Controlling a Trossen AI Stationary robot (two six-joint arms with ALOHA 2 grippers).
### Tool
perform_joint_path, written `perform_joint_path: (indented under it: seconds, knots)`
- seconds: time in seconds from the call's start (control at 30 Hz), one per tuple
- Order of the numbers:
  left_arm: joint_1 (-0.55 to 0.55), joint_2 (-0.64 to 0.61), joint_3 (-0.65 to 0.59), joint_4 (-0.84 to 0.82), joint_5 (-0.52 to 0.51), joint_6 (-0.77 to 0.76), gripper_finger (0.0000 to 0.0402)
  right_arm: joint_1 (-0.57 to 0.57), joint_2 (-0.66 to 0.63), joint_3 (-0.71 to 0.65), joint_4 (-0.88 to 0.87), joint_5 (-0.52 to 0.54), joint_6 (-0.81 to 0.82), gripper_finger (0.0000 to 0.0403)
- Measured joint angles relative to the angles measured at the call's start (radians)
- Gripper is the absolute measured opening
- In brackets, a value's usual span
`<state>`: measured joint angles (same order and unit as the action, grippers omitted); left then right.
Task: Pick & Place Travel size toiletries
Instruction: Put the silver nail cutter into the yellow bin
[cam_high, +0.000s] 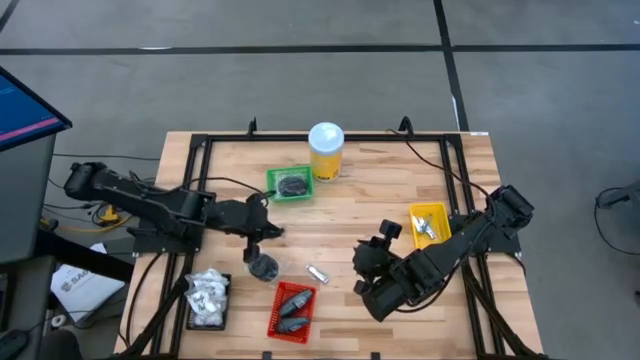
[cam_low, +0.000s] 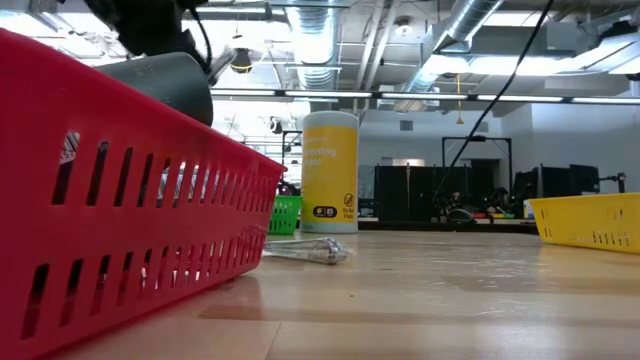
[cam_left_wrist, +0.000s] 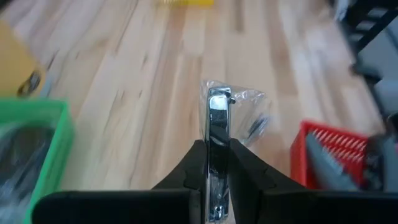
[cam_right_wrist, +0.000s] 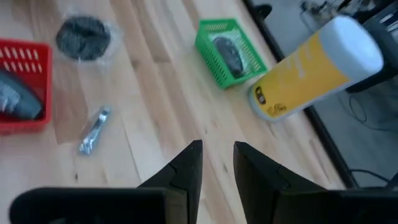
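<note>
My left gripper (cam_high: 268, 233) hovers left of the table's middle, shut on a thin silvery tube (cam_left_wrist: 217, 112) in clear crinkly wrap (cam_left_wrist: 250, 115). A dark grey puck (cam_high: 262, 266) in clear wrap shows just on its near side, also visible in the right wrist view (cam_right_wrist: 83, 37), on the wood as far as I can see. Another wrapped silvery tube (cam_high: 317, 273) lies flat on the table between the two arms. My right gripper (cam_high: 365, 262) hangs over the table's middle right, and its fingers (cam_right_wrist: 217, 163) are open with nothing between them. My left gripper pinches the silvery tube (cam_left_wrist: 217, 134) between its two fingers. The tube lies along the fingers and runs back between them. Its free end (cam_left_wrist: 217, 98) and the wrap stick out past the fingertips. The fingers slant down toward the table's right, and the tube is clear of the table.
A green tray (cam_high: 272, 180) holding a dark puck and a tall yellow jar (cam_high: 326, 150) stand at the far middle. A yellow tray (cam_high: 442, 211) sits at the right. A red tray (cam_high: 275, 318) with dark bottles and a black tray (cam_high: 208, 322) with white sachets sit near the front left.
</note>
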<state>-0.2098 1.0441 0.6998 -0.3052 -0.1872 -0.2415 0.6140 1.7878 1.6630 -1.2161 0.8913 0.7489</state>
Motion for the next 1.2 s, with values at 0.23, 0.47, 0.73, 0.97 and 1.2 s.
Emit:
perform_joint_path:
  seconds: [0.23, 0.47, 0.73, 0.97, 1.2]
  knots:
    - [-0.027, 0.036, 0.000, 0.206, -0.007, 0.032, 0.0028, 0.002, 0.000, 0.000, 0.051, 0.073, -0.019, 0.0082]
    - [-0.037, 0.094, 0.000, 0.389, -0.007, 0.099, 0.0028, 0.001, 0.001, 0.000, 0.124, 0.114, -0.064, 0.0082]
    - [-0.039, 0.195, 0.000, 0.582, 0.017, 0.167, 0.0029, 0.006, 0.001, 0.000, 0.323, 0.151, -0.250, 0.0082]
    - [-0.042, 0.271, 0.000, 0.774, 0.089, 0.195, 0.0029, 0.005, 0.001, 0.000, 0.463, 0.119, -0.389, 0.0082]
    - [-0.061, 0.308, 0.000, 0.891, 0.116, 0.240, 0.0029, 0.005, 0.001, 0.000, 0.586, 0.049, -0.502, 0.0082]
